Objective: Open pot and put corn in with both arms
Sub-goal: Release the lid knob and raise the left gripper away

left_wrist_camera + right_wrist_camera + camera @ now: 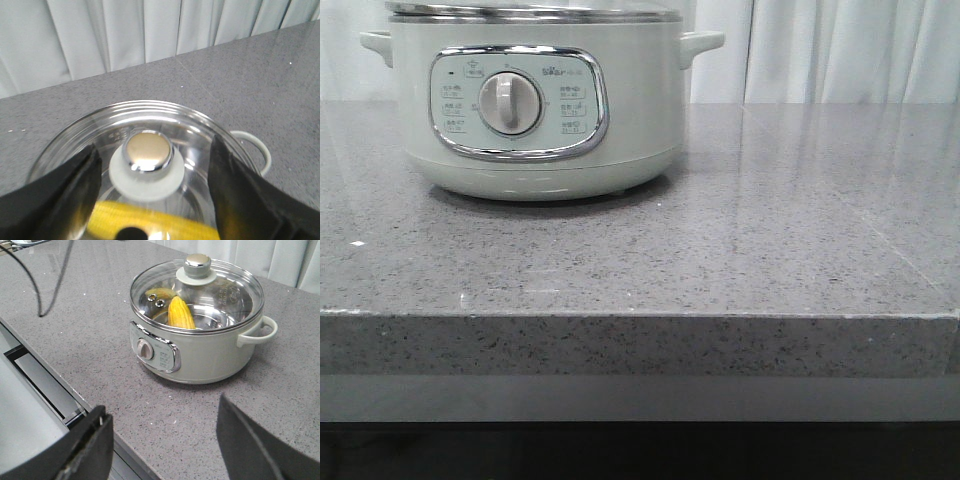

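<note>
The pale mint-white pot [535,110] stands at the back left of the counter, its glass lid [197,295] on. Through the glass the yellow corn [180,313] lies inside the pot, also seen under the lid as corn [150,220] in the left wrist view. My left gripper [152,162] is open, its fingers still short of the lid's chrome knob [148,151] and not touching it. My right gripper [162,427] is open and empty over the counter's front edge, well away from the pot. Neither gripper shows in the front view.
The grey speckled counter [740,250] stretches to the right of the pot. White curtains [840,50] hang behind. A black cable [52,285] hangs in the air. A second yellowish item [159,294] lies in the pot beside the corn.
</note>
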`<move>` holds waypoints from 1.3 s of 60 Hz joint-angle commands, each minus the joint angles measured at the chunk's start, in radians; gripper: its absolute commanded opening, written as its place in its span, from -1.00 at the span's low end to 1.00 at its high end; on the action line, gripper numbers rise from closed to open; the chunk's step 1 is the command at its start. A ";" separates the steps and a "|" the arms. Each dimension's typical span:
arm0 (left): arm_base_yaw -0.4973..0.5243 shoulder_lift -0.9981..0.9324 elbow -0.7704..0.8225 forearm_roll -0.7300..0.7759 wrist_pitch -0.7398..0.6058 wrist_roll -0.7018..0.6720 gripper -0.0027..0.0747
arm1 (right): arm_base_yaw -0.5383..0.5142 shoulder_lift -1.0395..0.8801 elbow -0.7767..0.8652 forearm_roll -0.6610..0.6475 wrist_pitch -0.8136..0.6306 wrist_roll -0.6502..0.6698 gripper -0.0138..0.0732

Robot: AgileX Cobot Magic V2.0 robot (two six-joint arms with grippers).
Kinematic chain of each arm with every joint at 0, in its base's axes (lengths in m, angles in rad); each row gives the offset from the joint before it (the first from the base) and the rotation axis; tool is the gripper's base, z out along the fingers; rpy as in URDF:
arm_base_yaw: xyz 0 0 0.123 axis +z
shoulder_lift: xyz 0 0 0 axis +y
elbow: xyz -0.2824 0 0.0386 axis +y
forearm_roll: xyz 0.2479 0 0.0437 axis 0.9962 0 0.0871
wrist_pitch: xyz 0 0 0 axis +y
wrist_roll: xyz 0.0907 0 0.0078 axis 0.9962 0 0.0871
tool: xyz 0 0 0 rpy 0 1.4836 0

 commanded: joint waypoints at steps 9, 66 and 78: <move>-0.003 -0.240 0.124 0.025 0.025 0.000 0.26 | -0.002 -0.001 -0.025 0.000 -0.066 -0.006 0.39; -0.003 -0.740 0.640 -0.005 0.008 0.000 -0.92 | -0.002 0.001 -0.025 0.001 -0.049 -0.006 -0.72; -0.003 -0.740 0.640 -0.005 0.008 0.000 -0.98 | -0.002 0.001 -0.025 0.001 -0.050 -0.006 -0.83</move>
